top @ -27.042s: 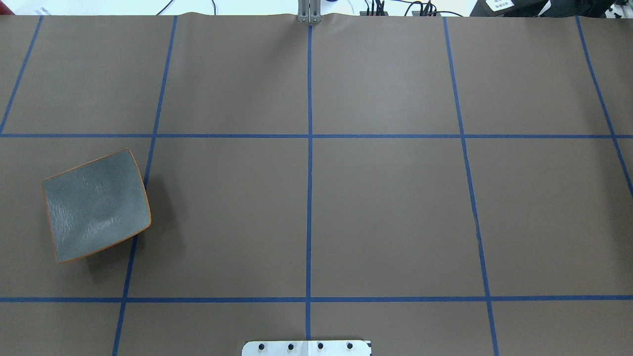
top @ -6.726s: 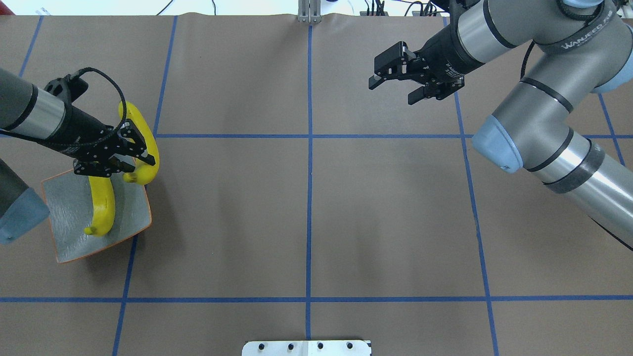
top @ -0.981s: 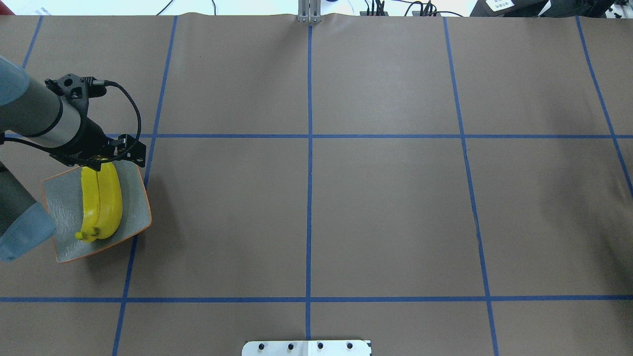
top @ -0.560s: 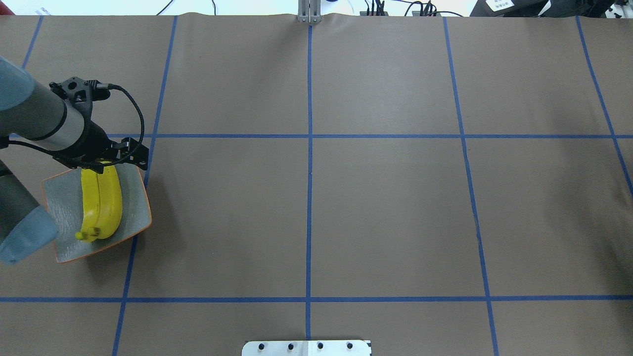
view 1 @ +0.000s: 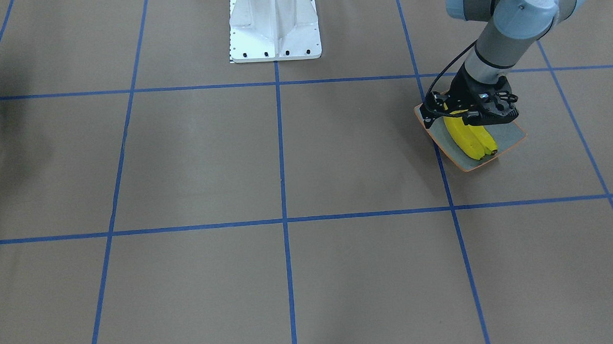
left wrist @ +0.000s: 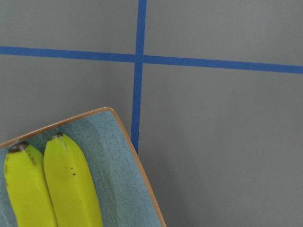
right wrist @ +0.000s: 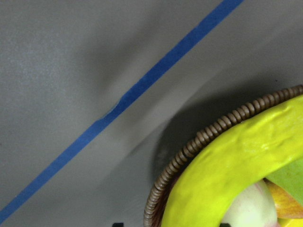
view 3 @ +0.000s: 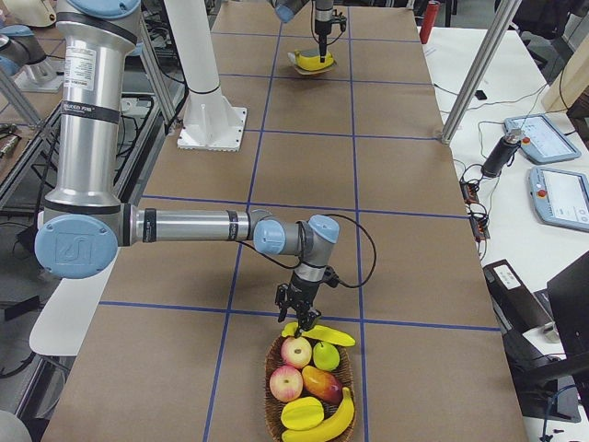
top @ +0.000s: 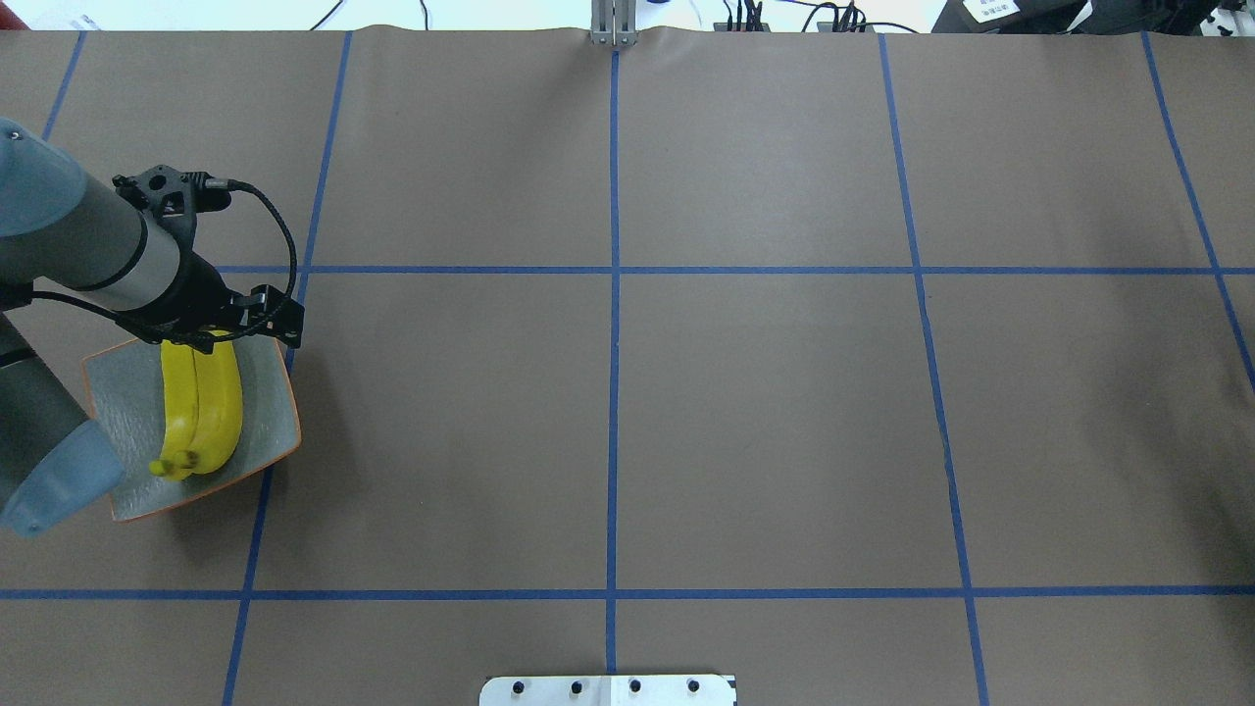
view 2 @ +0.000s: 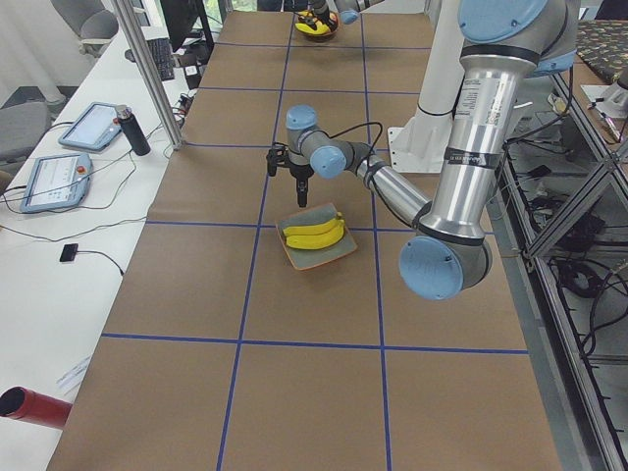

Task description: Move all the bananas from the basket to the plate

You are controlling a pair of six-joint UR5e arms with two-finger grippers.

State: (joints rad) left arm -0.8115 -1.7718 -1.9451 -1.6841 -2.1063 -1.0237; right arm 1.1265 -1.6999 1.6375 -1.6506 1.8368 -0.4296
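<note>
Two yellow bananas (top: 201,402) lie side by side on the grey-blue plate (top: 265,417) at the table's left. They also show in the front view as bananas (view 1: 471,140) on the plate (view 1: 507,134). My left gripper (top: 224,331) hangs open over the plate's far edge, holding nothing. The basket (view 3: 276,410) stands at the right end with another banana (view 3: 333,335) across its rim. My right gripper (view 3: 302,318) is just above that banana; it is partly open. The right wrist view shows this banana (right wrist: 236,161) and the basket rim (right wrist: 189,150).
Apples (view 3: 286,381), a pear and a second banana (view 3: 336,416) fill the basket. The white robot base (view 1: 274,28) stands at the table's near-robot edge. Side desks hold tablets (view 2: 59,157) and a metal post (view 2: 147,69).
The left gripper has drifted slightly right from over the bananas. Since several seconds ago the second banana was laid on the plate and the right arm left the overhead view.
</note>
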